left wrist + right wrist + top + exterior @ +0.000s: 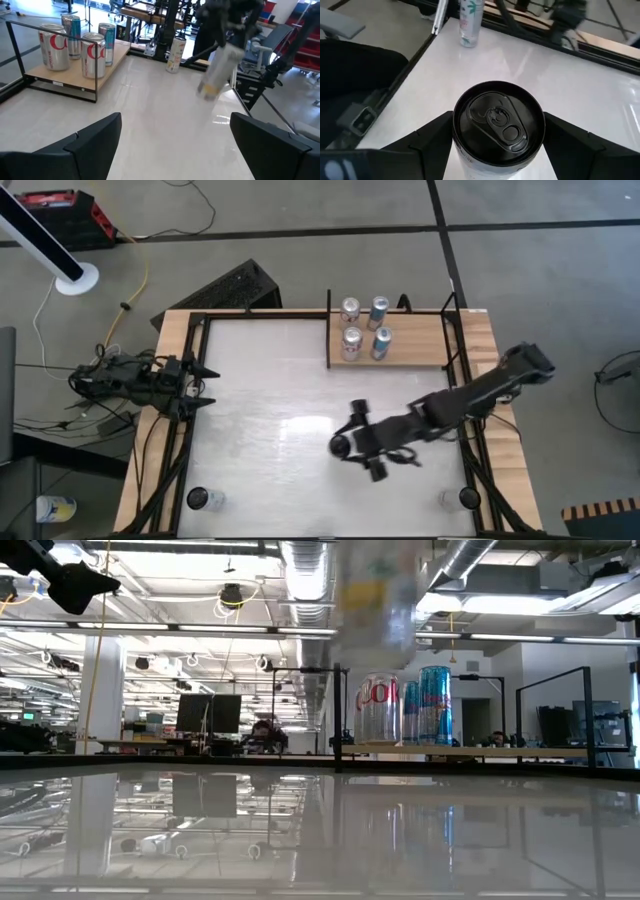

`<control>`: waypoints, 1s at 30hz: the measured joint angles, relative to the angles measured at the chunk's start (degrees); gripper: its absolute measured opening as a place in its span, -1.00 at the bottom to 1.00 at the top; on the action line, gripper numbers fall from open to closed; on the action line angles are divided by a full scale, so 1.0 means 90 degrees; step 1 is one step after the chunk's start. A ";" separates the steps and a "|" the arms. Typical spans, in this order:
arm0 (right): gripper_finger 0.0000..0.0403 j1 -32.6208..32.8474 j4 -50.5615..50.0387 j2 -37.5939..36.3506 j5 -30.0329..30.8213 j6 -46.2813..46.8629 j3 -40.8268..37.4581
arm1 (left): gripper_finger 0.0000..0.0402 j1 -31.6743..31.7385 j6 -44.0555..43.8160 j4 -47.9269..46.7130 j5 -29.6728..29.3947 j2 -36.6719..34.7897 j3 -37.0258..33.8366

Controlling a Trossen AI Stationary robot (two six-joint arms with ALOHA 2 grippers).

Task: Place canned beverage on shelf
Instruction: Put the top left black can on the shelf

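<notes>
My right gripper (346,446) is shut on a pale can with a black top (498,122), well above the white tabletop near its middle. The can shows blurred in the low view (378,600) and in the left wrist view (219,70). The shelf (420,352), a light wooden board with black posts, stands at the table's far right. Several cans (364,328) stand upright on it. My left gripper (205,385) waits open and empty at the table's left edge. Its fingers show spread wide in its wrist view (175,145). My right gripper pinches the can's side wall just below the top rim (457,135) between its two fingers (432,145), one on each side. The fingers come at a downward slant from the table's right. The can sits about upright, top up, lifted clear of the table.
One can (205,500) stands at the table's near left corner and another (460,498) at the near right corner. The near right half of the shelf board (425,355) is bare. Black frame rails (190,440) run along the table's sides.
</notes>
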 joint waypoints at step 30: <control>0.48 -0.4682 -0.4021 -0.3892 0.1052 0.0115 -0.0240 | 0.78 0.0002 0.0011 0.0004 -0.0001 0.0000 0.0000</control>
